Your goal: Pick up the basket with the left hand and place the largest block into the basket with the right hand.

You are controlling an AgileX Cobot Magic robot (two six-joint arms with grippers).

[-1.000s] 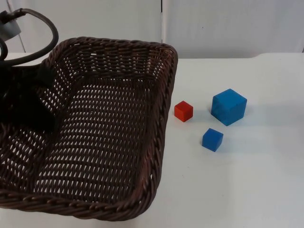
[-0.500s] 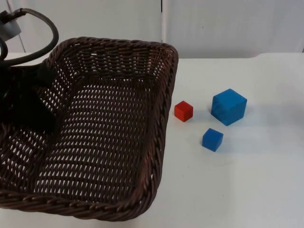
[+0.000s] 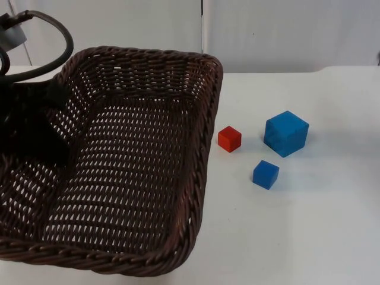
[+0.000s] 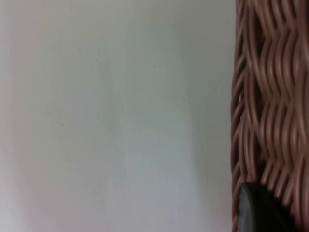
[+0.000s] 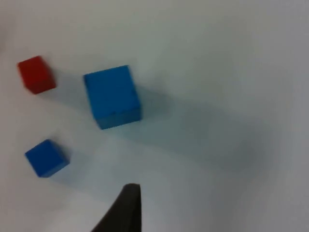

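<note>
Landmark for this entry: the basket [image 3: 119, 160].

Left tool [image 3: 35, 133]: you have it at the basket's left wall, dark arm lying over the weave. In the left wrist view a black fingertip sits tight against the woven rim [image 4: 265, 96], white counter [image 4: 111, 121] beside it. Judged clamped on the rim; the far finger is hidden, so treat this as a reading, not a sighting. Whether the basket is off the counter cannot be told for certain.

Basket: dark brown wicker, rectangular, deep walls, braided rim, nothing inside. Weave looks stiff enough to hold shape from one wall.

Just right of the basket: small red block [image 3: 229, 139], close to the rim but apart from it. Further right: large blue block [image 3: 286, 133], the biggest of the three, so your target. Matte, square-edged, flat on the counter, free on all sides. Small blue block [image 3: 265, 174] lies nearer the camera, between the other two.

Right tool [image 5: 126, 208]: hovers above the counter on the blocks' side of the basket, looking down on all three; large blue block [image 5: 112, 95] ahead of its fingertip. One fingertip in view, so you cannot tell how wide it stands. It holds nothing.

Progress: basket grasp done or nearly so. Left to do: descend on the large blue block, grip, carry over the rim, release.
</note>
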